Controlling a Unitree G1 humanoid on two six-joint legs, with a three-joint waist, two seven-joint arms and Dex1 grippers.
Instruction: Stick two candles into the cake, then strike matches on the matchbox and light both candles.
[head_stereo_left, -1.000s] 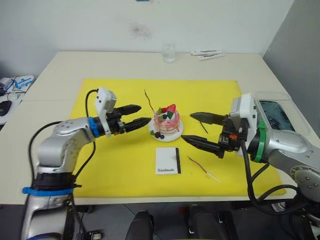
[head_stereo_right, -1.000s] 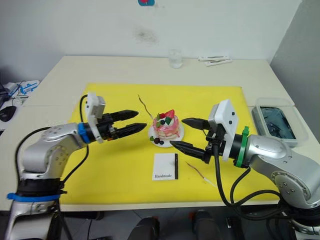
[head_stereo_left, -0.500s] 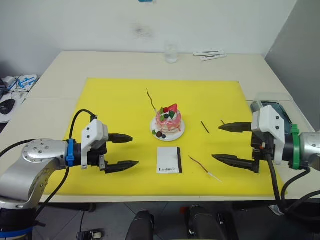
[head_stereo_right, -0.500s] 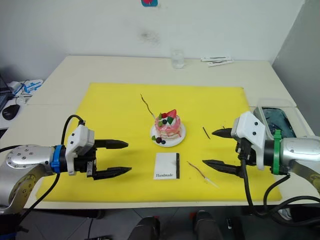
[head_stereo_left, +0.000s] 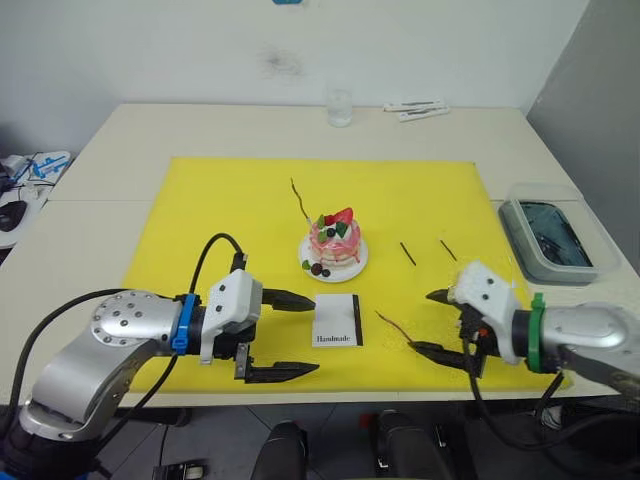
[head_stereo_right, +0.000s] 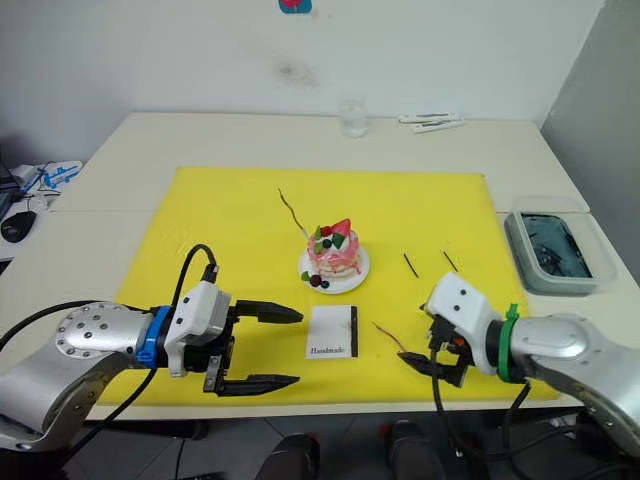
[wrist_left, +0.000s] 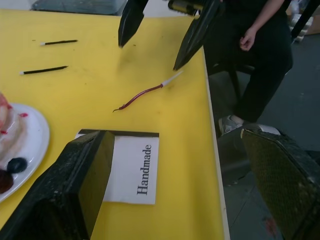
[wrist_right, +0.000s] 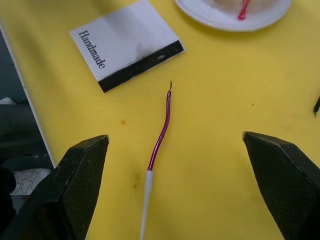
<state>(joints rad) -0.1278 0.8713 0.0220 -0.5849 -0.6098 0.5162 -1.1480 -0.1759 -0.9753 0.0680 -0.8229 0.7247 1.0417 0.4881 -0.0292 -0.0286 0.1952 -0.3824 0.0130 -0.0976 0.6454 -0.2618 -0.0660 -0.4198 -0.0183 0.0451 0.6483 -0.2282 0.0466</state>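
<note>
The cake (head_stereo_left: 335, 240) sat on its white plate (head_stereo_left: 309, 265) at the middle of the yellow mat (head_stereo_left: 220, 200), with one candle (head_stereo_left: 300, 201) standing up from the cake at its 10 o'clock and the matchbox (head_stereo_left: 336, 320) lying flat at its 6 o'clock. The second candle (head_stereo_left: 408, 336) lay at the matchbox's 3 o'clock, and the two matches (head_stereo_left: 409, 253) lay side by side at the cake's 3 o'clock. The left gripper (head_stereo_left: 298, 334) hovered at the matchbox's 9 o'clock, fingers spread wide and empty, while the right gripper (head_stereo_left: 432, 322) hung just beside the lying candle, its fingers parted on either side of the pale tip without touching it.

Candle (head_stereo_left: 300, 203) in cake (head_stereo_left: 334, 241) — another (wrist_right: 160, 135) flat.
</note>
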